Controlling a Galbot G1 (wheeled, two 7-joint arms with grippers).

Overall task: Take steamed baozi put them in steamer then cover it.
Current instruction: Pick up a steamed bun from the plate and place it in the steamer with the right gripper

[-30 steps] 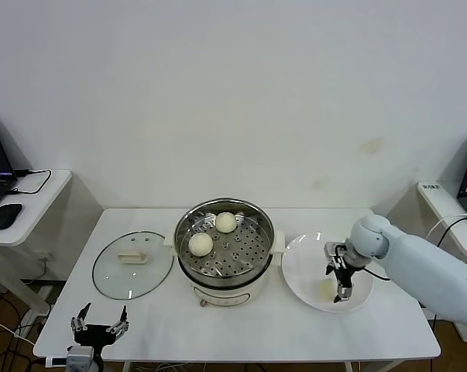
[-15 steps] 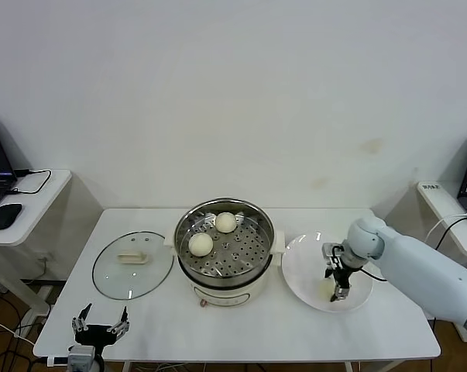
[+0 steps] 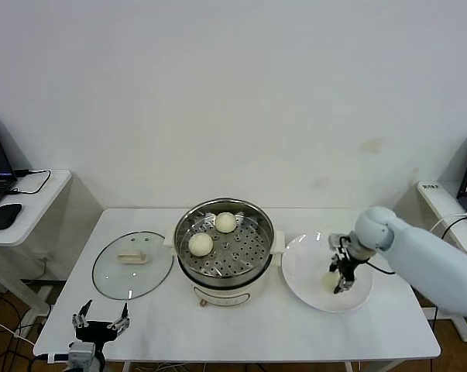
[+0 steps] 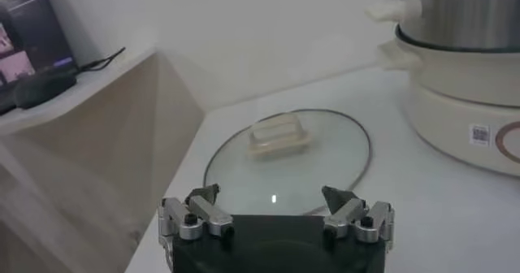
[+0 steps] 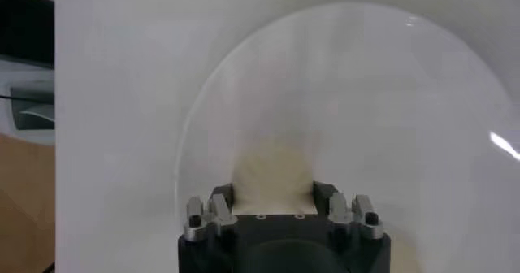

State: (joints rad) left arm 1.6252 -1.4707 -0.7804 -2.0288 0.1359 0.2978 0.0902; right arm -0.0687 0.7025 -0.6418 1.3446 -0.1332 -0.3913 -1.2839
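Nearest you, at the table's near left corner, the left gripper [image 3: 100,327] waits with its fingers spread wide and nothing between them; from its wrist view the cover [image 4: 288,161] lies flat on the table just beyond it, handle up.

On the right, the right gripper [image 3: 342,285] is rising above the white plate [image 3: 303,275], its fingers pressed in against a baozi [image 5: 275,175], one finger on each flank of the bun. In the head view the bun [image 3: 329,285] is being lifted over the plate, held between the fingertips.

Treat that bun as light and soft: its smooth skin will likely dent if you squeeze hard and slip if you squeeze too little. Your hold across its widest part, low on the sides, looks like the right place; keep the pressure gentle as you lift.

Farther in, at the table's centre, the steamer [image 3: 266,256] stands uncovered, left of the plate. Two baozi already rest on its perforated tray, one nearer left [image 3: 200,244], one farther back [image 3: 226,222], leaving room on the tray's right side.
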